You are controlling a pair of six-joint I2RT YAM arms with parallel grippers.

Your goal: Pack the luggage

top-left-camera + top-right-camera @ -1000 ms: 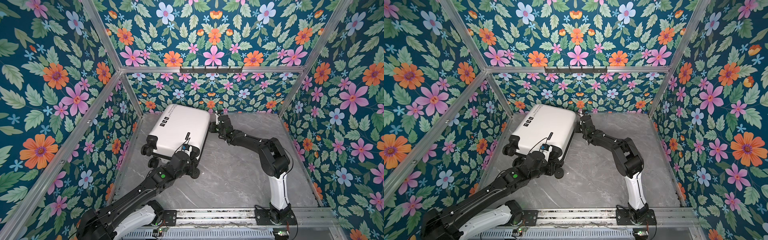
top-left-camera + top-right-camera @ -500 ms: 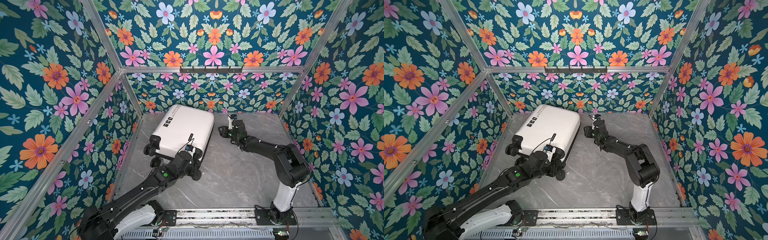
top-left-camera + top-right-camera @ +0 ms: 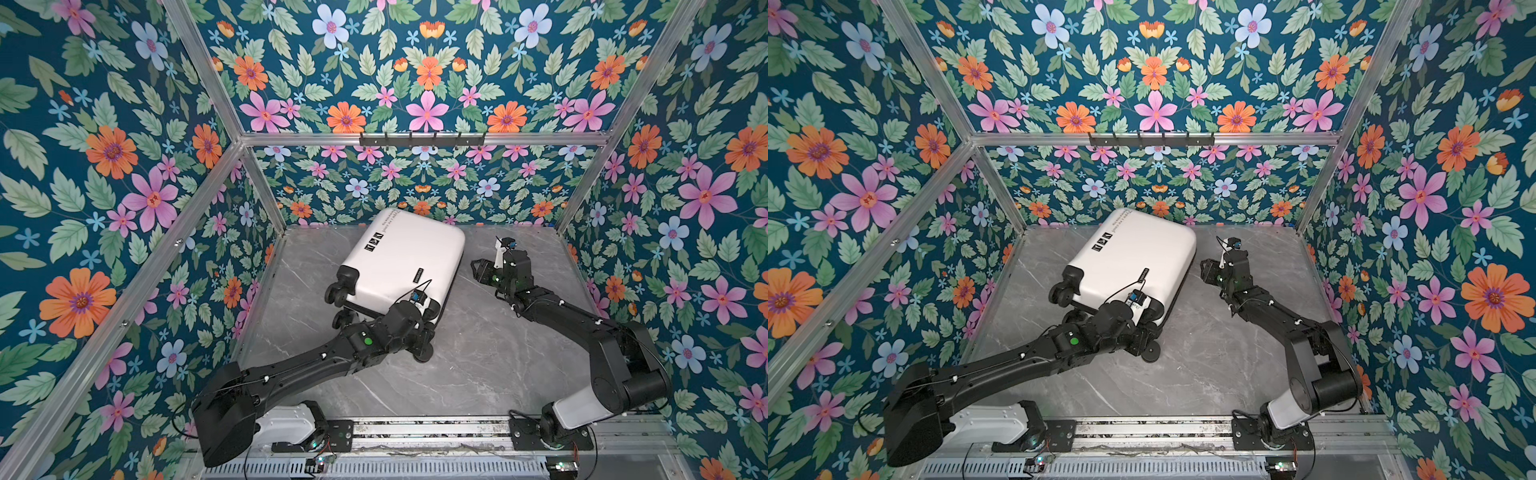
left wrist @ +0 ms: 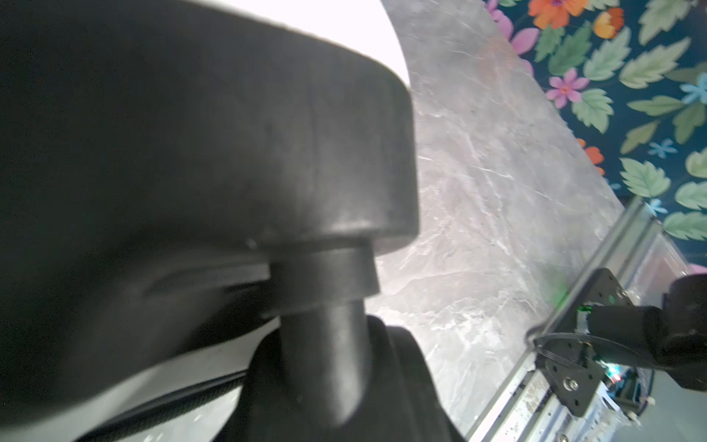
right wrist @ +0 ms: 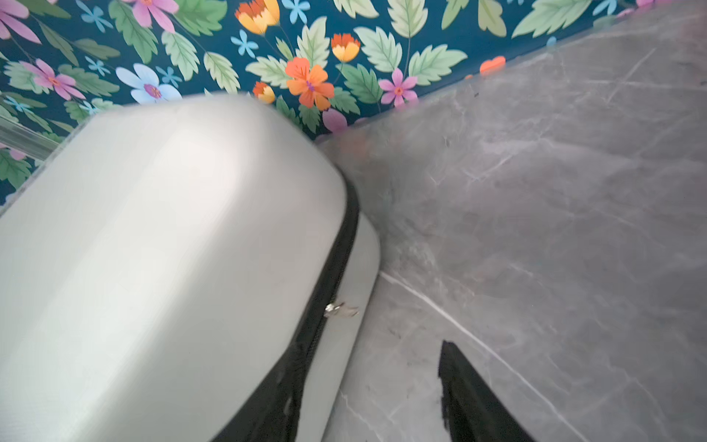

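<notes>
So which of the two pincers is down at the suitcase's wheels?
The left pincer, tucked in at the wheeled end of the white suitcase. The right pincer stands off to the suitcase's side, over the grey tabletop, holding nothing.

White luggage [image 3: 409, 257] glowing amid teal floral walls [image 3: 124, 174]
Black wheels [image 3: 335, 293], icons [image 3: 374, 243] and zip band [image 5: 338, 245] are marking the luggage; beneath it, a grey marbled table [image 3: 478, 374] is showing white veins; behind it, pink, orange and blue flowers are blooming.
</notes>
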